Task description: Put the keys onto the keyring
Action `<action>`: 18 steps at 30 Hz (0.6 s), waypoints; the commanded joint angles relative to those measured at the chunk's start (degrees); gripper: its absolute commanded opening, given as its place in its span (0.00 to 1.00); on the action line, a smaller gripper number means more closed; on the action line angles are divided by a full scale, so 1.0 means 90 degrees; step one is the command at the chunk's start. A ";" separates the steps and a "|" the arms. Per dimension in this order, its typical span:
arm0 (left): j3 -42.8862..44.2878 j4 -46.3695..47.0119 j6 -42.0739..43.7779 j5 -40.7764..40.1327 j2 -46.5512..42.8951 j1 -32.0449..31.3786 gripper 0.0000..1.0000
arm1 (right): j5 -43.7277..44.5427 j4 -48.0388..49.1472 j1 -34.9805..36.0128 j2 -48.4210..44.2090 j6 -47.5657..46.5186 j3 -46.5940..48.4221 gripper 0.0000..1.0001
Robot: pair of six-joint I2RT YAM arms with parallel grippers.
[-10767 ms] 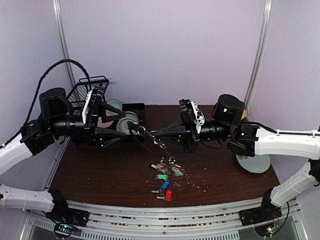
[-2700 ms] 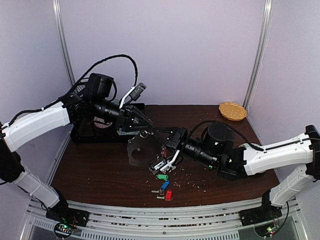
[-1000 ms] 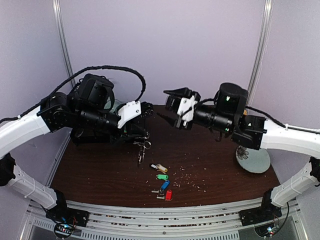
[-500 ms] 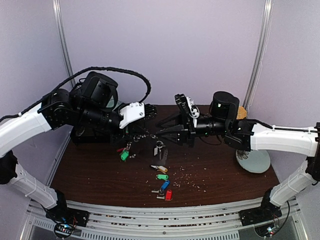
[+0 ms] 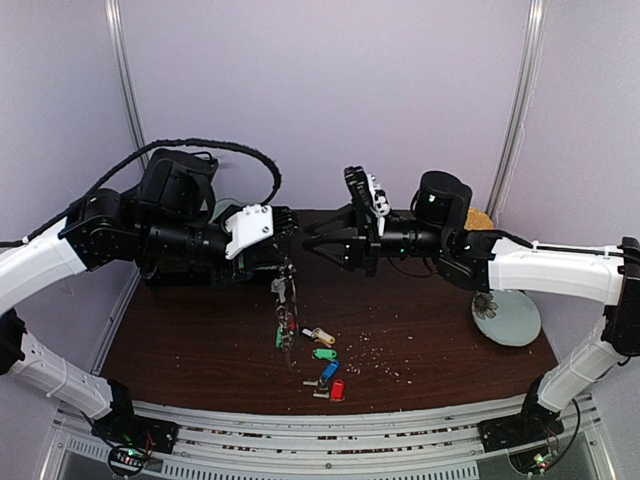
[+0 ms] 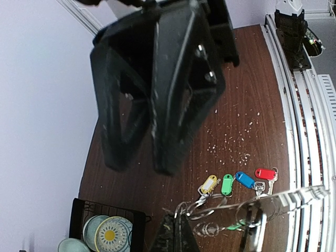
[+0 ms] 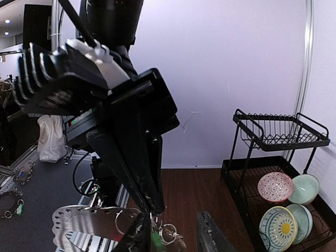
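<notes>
My left gripper (image 5: pixel 287 250) is shut on the keyring (image 5: pixel 285 285). Its wire and a bunch of silvery keys, one with a green tag (image 5: pixel 279 336), hang straight down from the fingertips above the table. In the left wrist view my left gripper (image 6: pixel 176 228) pinches the wire loops (image 6: pixel 210 207). My right gripper (image 5: pixel 310 240) is open and empty, its tips just right of the left fingertips. In the right wrist view my right gripper (image 7: pixel 172 226) stops short of the hanging bunch. Loose keys lie on the table with yellow (image 5: pixel 322 336), green (image 5: pixel 322 353), blue (image 5: pixel 328 370) and red (image 5: pixel 337 390) tags.
A black dish rack (image 7: pixel 273 157) with patterned plates (image 7: pixel 277 220) stands at the back left. A pale plate (image 5: pixel 506 318) lies at the right, with an orange disc (image 5: pixel 480 218) behind the right arm. Crumbs (image 5: pixel 380 350) are scattered on the dark wooden table (image 5: pixel 180 340).
Half a second ago the ring was stretched between both grippers. Now the right gripper is off it and slightly higher, and the keys hang in one bunch below the left gripper.
</notes>
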 commanded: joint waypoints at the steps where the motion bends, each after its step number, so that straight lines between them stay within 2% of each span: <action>1: -0.0001 0.0644 -0.0021 0.0026 -0.0096 -0.0013 0.00 | 0.0368 -0.0551 0.0187 0.0237 -0.0369 0.0303 0.29; 8: -0.0041 0.0763 -0.0167 -0.0062 -0.0096 -0.0013 0.00 | 0.0863 -0.0560 0.0499 0.0127 -0.0646 -0.0029 0.26; 12: -0.0024 0.0785 -0.0149 0.0052 -0.0086 -0.0013 0.00 | 0.1168 -0.0747 0.0609 0.0202 -0.0799 0.0117 0.18; 18: -0.0049 0.0792 -0.0120 0.0054 -0.0085 -0.0013 0.00 | 0.1114 -0.0797 0.0664 0.0268 -0.0942 0.0212 0.19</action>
